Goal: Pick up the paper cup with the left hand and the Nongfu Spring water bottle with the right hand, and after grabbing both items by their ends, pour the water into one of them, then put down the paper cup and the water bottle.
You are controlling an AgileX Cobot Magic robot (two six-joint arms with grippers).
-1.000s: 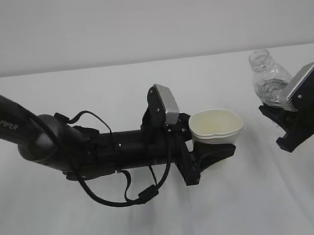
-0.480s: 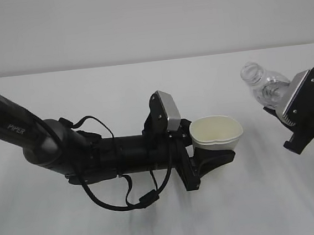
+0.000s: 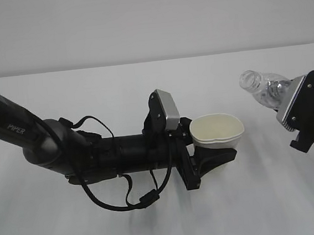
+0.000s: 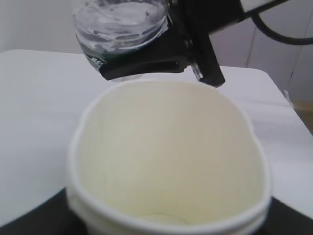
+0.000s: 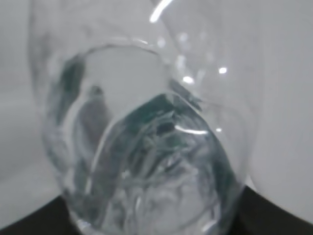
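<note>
The cream-white paper cup point(image 3: 216, 129) is held upright above the table, its rim squeezed slightly out of round, with my left gripper point(image 3: 215, 148) shut on its lower body. It fills the left wrist view as an empty-looking cup point(image 4: 168, 161). To its right, the uncapped Nongfu Spring water bottle point(image 3: 262, 88) is tilted with its mouth pointing left toward the cup. My right gripper point(image 3: 284, 101) is shut on its lower part. The bottle's mouth is still right of the cup's rim. Water point(image 5: 156, 186) shows through the clear wall of the bottle point(image 5: 146, 147).
The white table point(image 3: 101, 228) stretches under both arms. The left arm's black forearm point(image 3: 93, 151), with its looping cable, lies low across the table's left half. A plain pale wall stands behind.
The right gripper has tipped the bottle over to the left, bringing its mouth lower and nearer the cup. The left arm and the cup have sunk slightly.
</note>
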